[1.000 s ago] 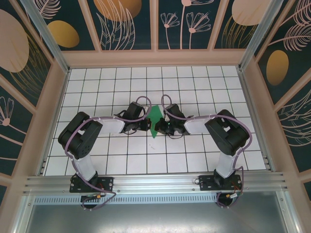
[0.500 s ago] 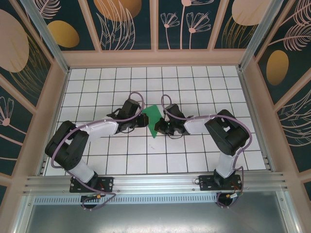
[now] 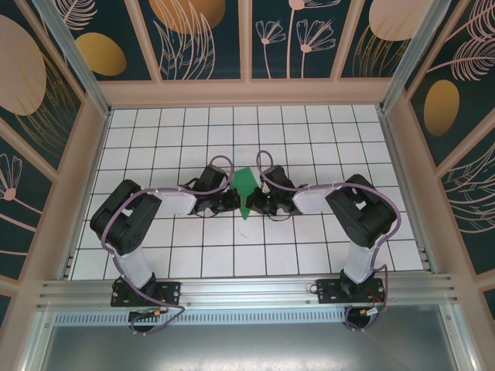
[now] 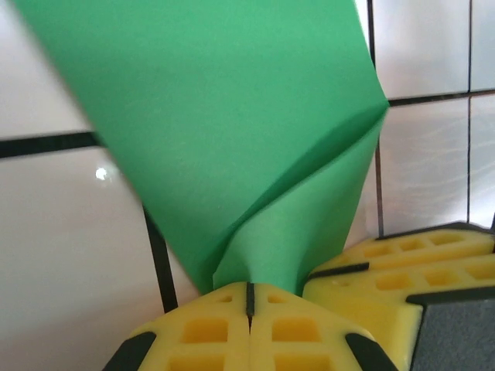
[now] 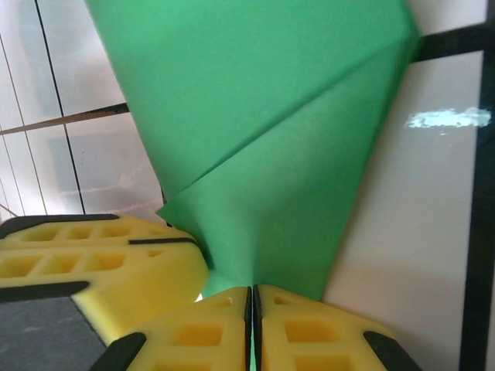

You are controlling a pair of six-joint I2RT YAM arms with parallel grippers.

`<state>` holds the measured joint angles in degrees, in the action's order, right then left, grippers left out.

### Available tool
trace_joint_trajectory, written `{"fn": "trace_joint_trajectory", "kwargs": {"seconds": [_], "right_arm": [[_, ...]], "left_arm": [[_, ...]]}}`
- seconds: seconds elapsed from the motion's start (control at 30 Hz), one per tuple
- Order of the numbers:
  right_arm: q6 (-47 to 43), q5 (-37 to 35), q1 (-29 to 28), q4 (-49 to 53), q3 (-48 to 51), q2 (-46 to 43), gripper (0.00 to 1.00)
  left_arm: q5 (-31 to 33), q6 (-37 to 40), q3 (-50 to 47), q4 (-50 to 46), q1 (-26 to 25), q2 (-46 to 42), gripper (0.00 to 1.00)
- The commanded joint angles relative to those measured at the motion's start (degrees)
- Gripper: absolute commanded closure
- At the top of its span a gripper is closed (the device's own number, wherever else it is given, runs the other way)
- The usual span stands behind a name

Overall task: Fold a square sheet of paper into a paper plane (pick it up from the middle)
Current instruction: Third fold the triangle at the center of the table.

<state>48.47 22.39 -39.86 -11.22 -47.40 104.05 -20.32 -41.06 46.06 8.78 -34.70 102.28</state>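
The green square sheet of paper point(image 3: 245, 184) is folded into a narrow creased shape with its point toward the near side, at mid-table. My left gripper point(image 3: 232, 199) holds it from the left and my right gripper point(image 3: 258, 202) from the right, fingertips almost meeting. In the left wrist view the yellow jaws of the left gripper point(image 4: 249, 292) are shut on the paper point(image 4: 232, 116), which rises from them in a creased fold. The right gripper point(image 5: 251, 297) is likewise shut on the paper's point(image 5: 263, 116) lower edge. A yellow finger point(image 5: 85, 259) of the left gripper lies just beside it.
The white tiled table point(image 3: 325, 139) is boxed in by wooden walls point(image 3: 247, 93) on three sides. An aluminium rail point(image 3: 247, 290) runs along the near edge by the arm bases. Open tiles lie all around the two grippers.
Half a second ago the left arm had stretched out left with the paper spread wider. It has drawn back, the paper is narrow again, and the left jaws are shut on it. The right arm stayed put.
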Motion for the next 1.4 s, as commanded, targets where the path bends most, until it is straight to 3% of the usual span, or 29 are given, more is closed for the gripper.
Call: {"fn": "trace_joint_trajectory", "kwargs": {"seconds": [0.0, 0.3, 0.57, 0.73, 1.03, 1.2, 1.37], "right_arm": [[0.32, -0.59, -0.22, -0.07, 0.48, 0.87, 0.85], [0.67, 3.62, -2.44, -3.05, 0.30, -3.46, 0.85], [3.12, 3.42, -3.25, -6.22, 3.93, -2.46, 0.87], [2.25, 1.07, -3.38, -2.76, 3.48, -0.36, 0.88], [1.56, 2.50, -4.23, -3.82, 3.19, -4.81, 0.87], [2.26, 4.50, -4.79, -6.16, 3.85, -2.54, 0.87], [1.96, 0.74, -4.97, -1.36, 3.09, 1.41, 0.87]], "left_arm": [[3.31, -0.02, -0.19, -0.77, 0.15, 2.78, 0.99], [5.17, 1.29, -1.71, -1.98, 0.12, 2.70, 1.00], [5.90, 2.03, -1.63, -2.52, 0.14, 3.06, 1.00], [5.97, 2.43, -1.64, -2.71, 0.13, 3.73, 1.00], [6.50, 2.82, -2.01, -2.85, 0.11, 3.89, 1.00], [6.34, 2.80, -2.20, -2.55, 0.07, 4.04, 1.00], [6.61, 2.82, -2.10, -2.78, 0.11, 3.82, 1.00]]}}
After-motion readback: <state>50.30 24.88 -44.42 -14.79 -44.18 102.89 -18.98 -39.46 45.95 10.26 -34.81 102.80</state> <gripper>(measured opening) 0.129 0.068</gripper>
